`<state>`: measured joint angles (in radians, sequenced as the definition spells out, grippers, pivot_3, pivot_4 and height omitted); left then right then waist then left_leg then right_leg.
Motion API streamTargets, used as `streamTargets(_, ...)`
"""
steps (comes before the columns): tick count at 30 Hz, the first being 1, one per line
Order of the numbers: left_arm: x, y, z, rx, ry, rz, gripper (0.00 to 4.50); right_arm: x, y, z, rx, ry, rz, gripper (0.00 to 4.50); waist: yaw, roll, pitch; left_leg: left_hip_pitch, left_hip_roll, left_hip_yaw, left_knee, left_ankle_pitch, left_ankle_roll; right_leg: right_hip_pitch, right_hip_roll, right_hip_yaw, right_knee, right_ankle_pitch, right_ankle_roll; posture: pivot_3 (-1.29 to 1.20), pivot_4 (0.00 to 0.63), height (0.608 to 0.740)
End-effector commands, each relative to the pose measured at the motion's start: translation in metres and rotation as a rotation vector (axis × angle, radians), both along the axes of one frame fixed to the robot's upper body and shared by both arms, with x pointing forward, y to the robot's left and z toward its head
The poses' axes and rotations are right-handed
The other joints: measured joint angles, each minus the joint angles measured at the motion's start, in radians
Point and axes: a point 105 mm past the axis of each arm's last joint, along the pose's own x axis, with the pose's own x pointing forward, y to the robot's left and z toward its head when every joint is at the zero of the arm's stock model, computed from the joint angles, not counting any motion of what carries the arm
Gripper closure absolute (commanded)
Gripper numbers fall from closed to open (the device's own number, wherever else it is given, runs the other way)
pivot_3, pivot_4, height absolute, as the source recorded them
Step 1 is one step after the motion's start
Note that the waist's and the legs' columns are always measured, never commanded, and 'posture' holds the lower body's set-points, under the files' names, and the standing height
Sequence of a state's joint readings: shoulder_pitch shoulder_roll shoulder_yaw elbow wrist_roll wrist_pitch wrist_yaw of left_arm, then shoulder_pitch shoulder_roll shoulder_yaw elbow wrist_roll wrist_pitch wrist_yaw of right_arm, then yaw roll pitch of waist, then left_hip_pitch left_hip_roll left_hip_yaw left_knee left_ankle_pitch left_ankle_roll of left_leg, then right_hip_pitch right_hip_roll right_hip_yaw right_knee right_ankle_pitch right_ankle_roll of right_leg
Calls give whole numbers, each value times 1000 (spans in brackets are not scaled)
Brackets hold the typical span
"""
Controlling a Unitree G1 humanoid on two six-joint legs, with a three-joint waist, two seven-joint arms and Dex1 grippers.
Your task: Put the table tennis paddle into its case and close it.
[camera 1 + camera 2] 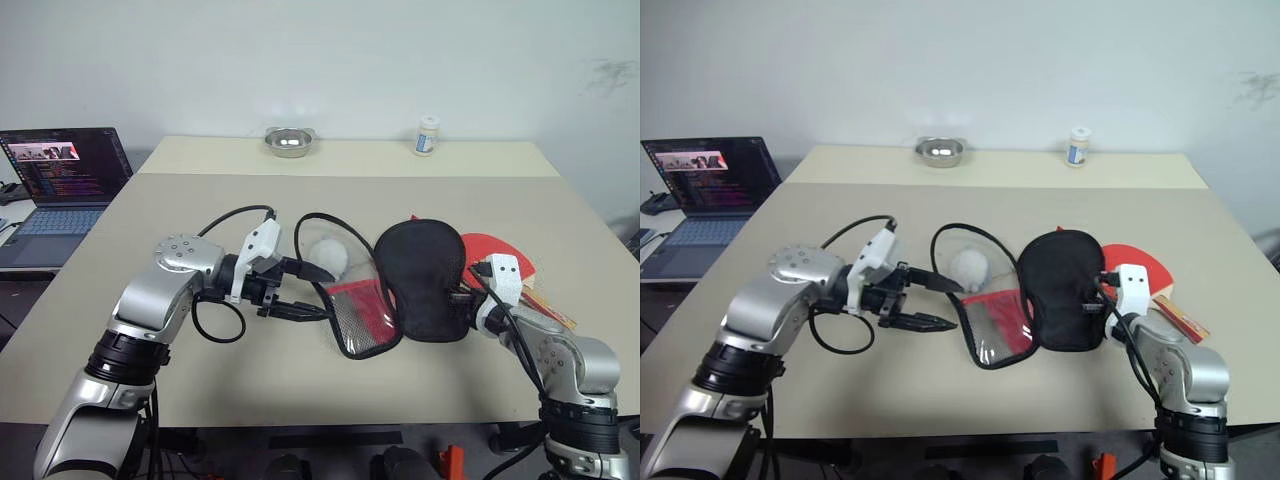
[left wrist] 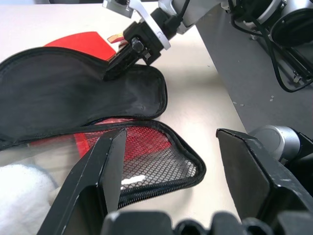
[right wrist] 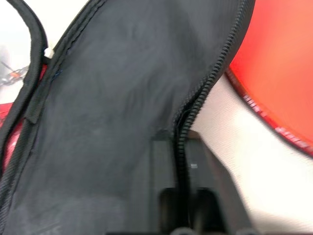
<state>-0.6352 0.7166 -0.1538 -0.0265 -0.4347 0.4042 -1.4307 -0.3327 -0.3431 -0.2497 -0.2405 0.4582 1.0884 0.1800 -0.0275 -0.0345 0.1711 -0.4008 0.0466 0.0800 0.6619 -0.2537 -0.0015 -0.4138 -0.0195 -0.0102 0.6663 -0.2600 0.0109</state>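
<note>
While the case (image 1: 425, 280) lay opened out near the middle of the table (image 1: 300, 380), its black half spread flat and its red, mesh-pocketed half (image 1: 360, 315) opened out to the left of it, the table tennis paddle (image 1: 500, 255) sat outside it — just beside the black half on the side nearer the right edge, its red face partly tucked behind the fabric. The right gripper (image 3: 182, 161) had its fingers pressed nearly together on the zipper edge of the black half, pinching that rim. The left gripper (image 1: 300, 290) hovered just beside the mesh half with its fingers spread wide and nothing between them. As a judgement, the step in hand was opening the pouch wide enough to take the bat; doing it well would have meant keeping the right pinch firm on the rim and lifting it rather than dragging it, while the left gripper pinned the mesh half so the soft fabric could not slide. A white crumpled object (image 1: 328, 258) and the black zippered rim of the mesh half lay close by and could snag. No logo or writing on the case or paddle could be read.
</note>
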Motion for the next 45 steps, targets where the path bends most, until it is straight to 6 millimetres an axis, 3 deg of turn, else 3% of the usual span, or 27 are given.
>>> streamTargets(1,-2,-4,6,-6,-37,-24,1315,6,-10,26,-59,-98,14,2819,0,0,0,0,0,0,0,0,0,0,0,0,0,0,0,0,150,740)
streamTargets(6,-2,-4,6,-20,-28,-12,1315,-2,-31,55,-136,-162,92,1084,0,0,0,0,0,0,0,0,0,0,0,0,0,0,0,0,150,740)
streamTargets(8,-3,-5,7,-36,-21,-6,1315,-7,-53,68,-180,-171,103,394,0,1,0,0,0,0,0,0,0,0,0,0,0,0,0,0,150,740)
streamTargets(11,-4,-8,9,-53,-18,-6,1315,-12,-85,75,-233,-149,88,394,1,0,1,0,0,0,-1,0,0,0,0,0,-1,0,0,0,150,740)
streamTargets(14,-4,-12,10,-55,-24,-24,1315,-17,-120,62,-288,-70,101,394,1,0,1,0,0,0,0,0,0,1,0,0,-2,0,0,0,150,740)
streamTargets(18,-1,-16,11,-56,-28,-39,1315,-18,-135,44,-267,9,139,394,-2,0,1,1,0,0,0,0,0,1,1,0,-1,0,0,0,150,740)
streamTargets(22,1,-19,12,-54,-37,-52,1315,-16,-130,32,-245,43,224,394,-5,1,1,2,0,1,0,0,0,1,1,1,0,0,0,0,150,740)
streamTargets(33,4,-19,12,-44,-48,-57,1315,-9,-137,1,-288,115,205,394,-1,1,1,0,0,1,0,0,0,1,1,1,-2,0,1,0,150,740)
streamTargets(38,5,-19,11,-43,-49,-50,1315,-4,-137,1,-268,103,186,394,-1,1,1,1,0,1,1,0,0,1,1,1,0,0,1,0,150,740)
streamTargets(45,5,-19,9,-39,-51,-51,1315,7,-121,-1,-251,80,199,394,-6,1,1,2,0,2,1,0,0,1,1,1,0,1,1,0,150,740)
